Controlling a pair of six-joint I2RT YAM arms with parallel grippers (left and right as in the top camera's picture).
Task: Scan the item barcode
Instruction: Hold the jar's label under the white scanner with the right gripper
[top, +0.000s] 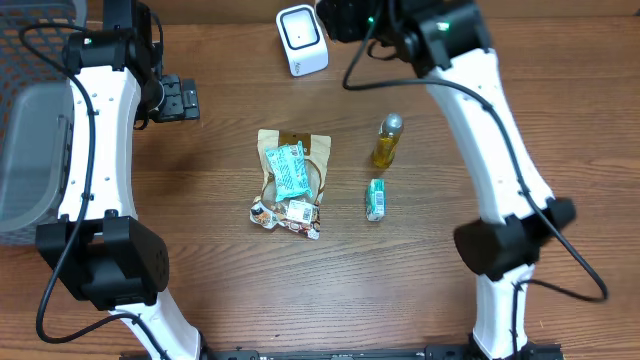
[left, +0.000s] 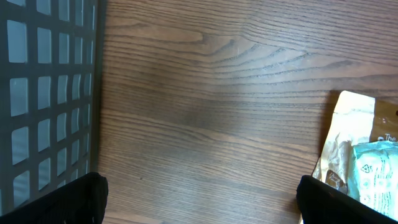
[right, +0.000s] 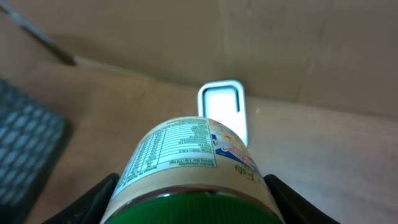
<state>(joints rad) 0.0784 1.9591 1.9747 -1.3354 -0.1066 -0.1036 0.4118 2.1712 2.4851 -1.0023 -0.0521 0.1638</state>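
Near the middle of the overhead frame, a few wrappers (top: 287, 214) lie together, and a small green carton (top: 376, 199) lies just to the right of them. Above the wrappers is a brown pouch (top: 318, 165) with a teal packet (top: 289, 170) on top of it. A bottle (top: 389, 140) of yellow liquid is above the carton, apart from it. At the left edge stands a grey basket (top: 30, 130). The left hand (top: 188, 98) hangs over bare wood in the upper left, beside the basket, its fingers spread fully and holding nothing. At the top middle stands the white scanner (top: 302, 38), and the right hand (top: 338, 18) is just to the right of it. In the right wrist view this hand grips a jar (right: 186, 155) with a green lid (right: 193, 213) between its half-spread fingers (right: 99, 199). The printed label of the jar faces up to the camera, and the scanner window shows straight beyond the jar, in the upper middle of that frame.
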